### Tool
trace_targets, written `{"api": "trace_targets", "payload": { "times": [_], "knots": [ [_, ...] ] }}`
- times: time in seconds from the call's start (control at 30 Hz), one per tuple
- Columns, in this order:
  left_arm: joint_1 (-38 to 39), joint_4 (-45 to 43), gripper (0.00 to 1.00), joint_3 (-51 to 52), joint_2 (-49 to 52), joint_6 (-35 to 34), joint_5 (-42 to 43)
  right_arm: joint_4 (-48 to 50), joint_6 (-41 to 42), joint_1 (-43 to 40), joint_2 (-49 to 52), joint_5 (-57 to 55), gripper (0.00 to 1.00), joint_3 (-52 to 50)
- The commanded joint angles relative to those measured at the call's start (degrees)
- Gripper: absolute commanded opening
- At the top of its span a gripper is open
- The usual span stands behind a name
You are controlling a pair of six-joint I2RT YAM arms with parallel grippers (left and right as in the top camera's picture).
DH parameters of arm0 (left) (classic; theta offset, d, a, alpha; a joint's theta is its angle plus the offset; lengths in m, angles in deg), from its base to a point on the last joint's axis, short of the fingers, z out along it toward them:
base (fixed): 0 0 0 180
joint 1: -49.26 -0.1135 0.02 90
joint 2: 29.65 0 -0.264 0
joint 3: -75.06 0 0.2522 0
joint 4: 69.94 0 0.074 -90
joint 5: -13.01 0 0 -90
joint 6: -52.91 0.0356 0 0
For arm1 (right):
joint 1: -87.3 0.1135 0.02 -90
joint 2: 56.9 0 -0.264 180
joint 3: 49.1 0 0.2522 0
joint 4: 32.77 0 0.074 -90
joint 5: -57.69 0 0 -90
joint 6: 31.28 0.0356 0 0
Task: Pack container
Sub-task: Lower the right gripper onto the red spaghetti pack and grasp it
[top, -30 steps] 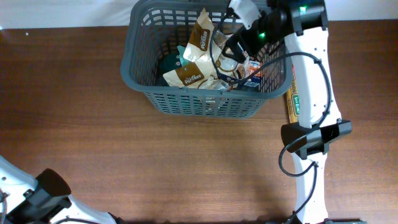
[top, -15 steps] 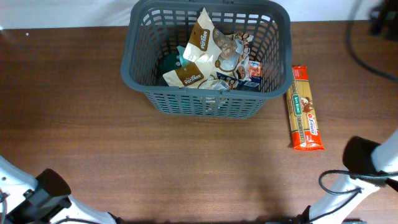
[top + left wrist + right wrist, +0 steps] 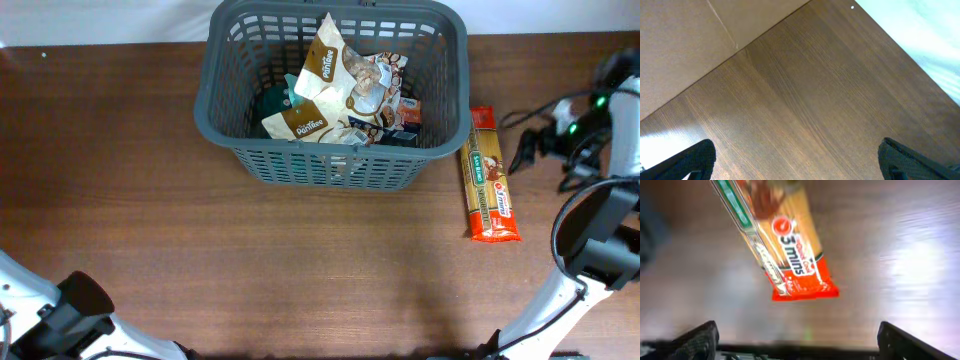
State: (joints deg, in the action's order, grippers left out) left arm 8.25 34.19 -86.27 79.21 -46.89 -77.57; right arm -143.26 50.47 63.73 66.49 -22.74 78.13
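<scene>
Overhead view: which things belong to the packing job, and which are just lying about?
Job: container; snack packets inside it; spaghetti pack outside, right of it, not yet packed.
Not job: table; left arm, near-left corner.

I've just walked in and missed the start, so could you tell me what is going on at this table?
Two robot arms are packing groceries into a dark grey basket. It already holds several packets, among them white and brown snack pouches. One spaghetti packet lies on the table just right of the basket, outside it. The right tool is open near that packet, holding nothing. The left tool is open over bare wood, away from the groceries.
</scene>
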Motion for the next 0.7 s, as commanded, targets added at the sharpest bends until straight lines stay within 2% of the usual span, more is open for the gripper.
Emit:
{"api": "trace_targets", "payload": {
  "times": [0.0,0.07,0.23,0.43,0.57,0.67],
  "knots": [
    [-0.26,-0.2,0.99,0.17,0.11,1.79,1.27,-0.5,-6.88,0.44,-2.23,2.84,0.99,-8.46],
    [-0.26,-0.37,0.99,0.17,0.13,1.79,1.31,0.94,-8.07,0.61,-2.19,3.45,0.99,-10.29],
    [-0.26,-0.52,0.99,0.22,0.26,1.79,1.33,9.07,-9.51,4.13,-2.16,-4.76,0.99,-12.13],
    [-0.26,-1.01,0.99,0.22,0.52,2.67,1.92,20.74,-16.92,10.01,-2.16,-9.57,0.99,-12.13],
    [-0.26,-1.16,0.99,0.22,0.66,3.1,1.92,23.19,-18.49,12.79,-1.57,-11.76,0.99,-12.15],
    [-0.26,-1.29,0.99,0.22,0.81,3.13,1.92,23.69,-16.68,13.07,-0.2,-11.52,0.99,-12.52]
  ]
}}
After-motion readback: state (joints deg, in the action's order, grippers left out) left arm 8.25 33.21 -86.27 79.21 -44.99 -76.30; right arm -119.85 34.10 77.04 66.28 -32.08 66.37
